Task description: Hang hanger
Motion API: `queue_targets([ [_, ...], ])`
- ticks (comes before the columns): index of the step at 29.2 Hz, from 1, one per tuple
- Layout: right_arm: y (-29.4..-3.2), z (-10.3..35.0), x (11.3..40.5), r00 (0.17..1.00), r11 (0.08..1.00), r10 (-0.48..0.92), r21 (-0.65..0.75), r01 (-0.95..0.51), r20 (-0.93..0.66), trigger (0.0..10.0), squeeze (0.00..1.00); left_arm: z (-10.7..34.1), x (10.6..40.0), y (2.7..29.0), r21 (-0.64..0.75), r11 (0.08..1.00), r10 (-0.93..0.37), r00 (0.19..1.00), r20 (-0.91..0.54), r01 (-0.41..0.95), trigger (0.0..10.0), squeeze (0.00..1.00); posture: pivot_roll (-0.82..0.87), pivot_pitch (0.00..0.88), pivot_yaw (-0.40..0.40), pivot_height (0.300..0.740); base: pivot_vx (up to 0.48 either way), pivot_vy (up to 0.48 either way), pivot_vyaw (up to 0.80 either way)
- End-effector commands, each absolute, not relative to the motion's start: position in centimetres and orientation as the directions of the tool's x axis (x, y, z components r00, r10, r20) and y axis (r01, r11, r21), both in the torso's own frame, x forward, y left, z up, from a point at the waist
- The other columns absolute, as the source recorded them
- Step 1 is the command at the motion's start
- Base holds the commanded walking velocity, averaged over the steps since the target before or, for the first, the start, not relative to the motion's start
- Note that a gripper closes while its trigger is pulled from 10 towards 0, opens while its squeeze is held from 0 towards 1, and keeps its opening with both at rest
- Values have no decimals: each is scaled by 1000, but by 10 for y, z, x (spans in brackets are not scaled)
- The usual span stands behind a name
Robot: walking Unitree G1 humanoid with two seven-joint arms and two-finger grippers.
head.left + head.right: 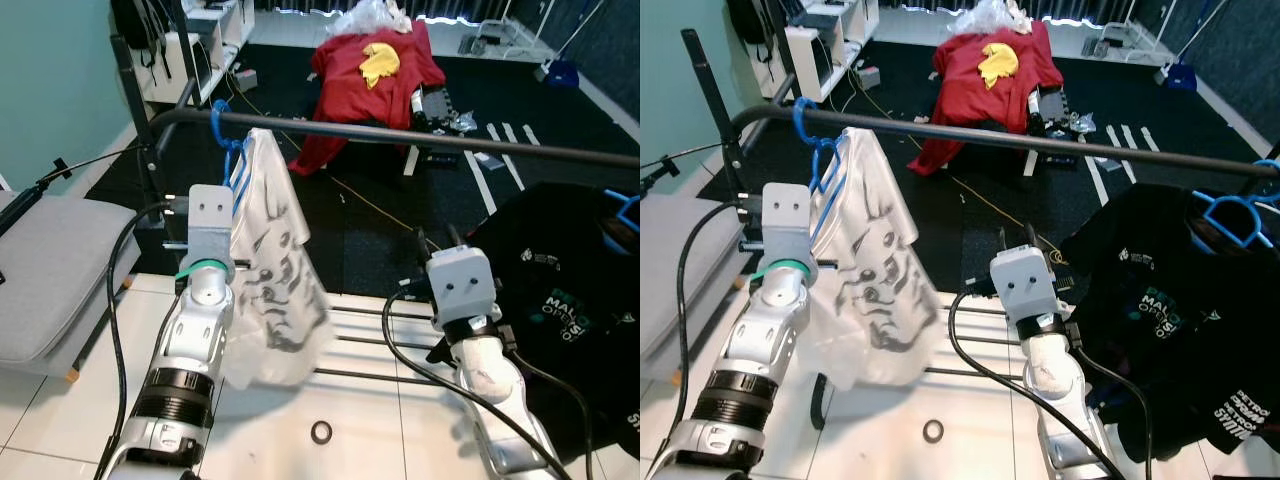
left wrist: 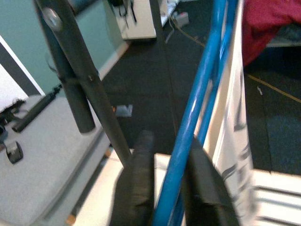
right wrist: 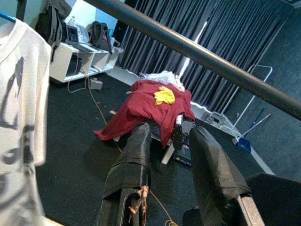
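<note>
blue hanger (image 2: 203,89) cut off above and below in the left wrist view, its lower bar hidden inside the white shirt (image 1: 272,270), black shirt (image 1: 1180,320) cropped at the right edge of the head view, small ring (image 1: 321,432) below too small to identify

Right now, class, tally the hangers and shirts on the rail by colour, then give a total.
Blue hangers: 2
White shirts: 1
Black shirts: 1
Total: 4 on the rail
</note>
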State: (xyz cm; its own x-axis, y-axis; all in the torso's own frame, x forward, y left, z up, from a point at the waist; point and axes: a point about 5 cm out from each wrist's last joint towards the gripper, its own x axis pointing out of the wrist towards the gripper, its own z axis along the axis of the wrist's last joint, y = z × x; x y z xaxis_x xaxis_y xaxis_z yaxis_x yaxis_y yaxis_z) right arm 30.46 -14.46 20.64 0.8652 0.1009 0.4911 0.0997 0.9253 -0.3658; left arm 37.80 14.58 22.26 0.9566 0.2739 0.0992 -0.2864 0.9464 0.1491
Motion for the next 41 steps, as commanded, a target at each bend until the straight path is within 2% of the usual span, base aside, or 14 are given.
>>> queue_targets([
  [1, -146, 204, 303, 868, 928, 92, -359, 104, 489, 10000, 0, 221, 378, 144, 157, 946, 270, 958, 98, -283, 10000, 1000, -193, 152, 59, 740, 0, 0, 0],
  [2, -146, 203, 303, 868, 928, 93, -358, 101, 487, 10000, 0, 220, 377, 138, 152, 960, 221, 969, 111, -236, 10000, 1000, -186, 157, 61, 740, 0, 0, 0],
  [3, -145, 203, 303, 869, 929, 94, -356, 99, 486, 10000, 0, 224, 373, 128, 110, 982, 134, 981, 138, -150, 10000, 639, -182, 160, 62, 740, 0, 0, 0],
  [4, -145, 203, 303, 869, 929, 94, -356, 99, 486, 10000, 0, 224, 373, 128, 110, 982, 134, 981, 138, -150, 10000, 639, -182, 160, 62, 740, 0, 0, 0],
  [5, -144, 202, 303, 870, 930, 94, -355, 97, 485, 10000, 0, 227, 369, 121, 69, 994, 68, 984, 164, -80, 10000, 0, -181, 161, 62, 740, 0, 0, 0],
  [10, -144, 202, 302, 870, 931, 92, -352, 97, 484, 10000, 0, 246, 352, 106, -86, 980, -153, 956, 249, 180, 10000, 0, -174, 166, 67, 740, 0, 0, 0],
  [12, -144, 202, 302, 870, 931, 92, -352, 97, 484, 10000, 0, 246, 352, 106, -86, 980, -153, 956, 249, 180, 10000, 0, -174, 166, 67, 740, 0, 0, 0],
  [14, -150, 195, 298, 881, 928, 77, -356, 108, 466, 10000, 0, 258, 327, 115, -54, 944, -297, 910, 291, 325, 10000, 0, -156, 180, 84, 740, 0, 0, 0],
  [19, -156, 181, 291, 904, 927, 58, -359, 108, 424, 10000, 0, 260, 310, 145, 186, 980, -131, 920, 370, 65, 10000, 0, -142, 187, 86, 740, 0, 0, 0],
  [22, -154, 175, 288, 911, 927, 65, -364, 96, 406, 10000, 0, 249, 302, 145, 219, 974, -129, 925, 358, 51, 10000, 0, -144, 187, 84, 740, 0, 0, 0],
  [28, -154, 148, 282, 943, 920, 71, -386, 63, 324, 10000, 0, 198, 274, 139, 235, 960, -198, 960, 199, 149, 10000, 0, -142, 189, 78, 740, 0, 0, 0],
  [33, -163, 102, 272, 988, 932, 36, -362, 21, 151, 10000, 0, 121, 262, 157, 343, 929, -129, 990, -59, 142, 10000, 0, -132, 185, 70, 740, 0, 0, 0],
  [38, -179, 46, 253, 996, 959, -46, -283, 24, -71, 10000, 0, 46, 259, 165, 232, 957, -76, 925, -373, 172, 10000, 0, -148, 165, 63, 740, 0, 0, 0],
  [41, -185, 29, 242, 988, 960, -75, -277, 35, -137, 10000, 0, 32, 256, 161, 212, 958, -90, 903, -419, 194, 10000, 0, -159, 160, 68, 740, 0, 0, 0],
])
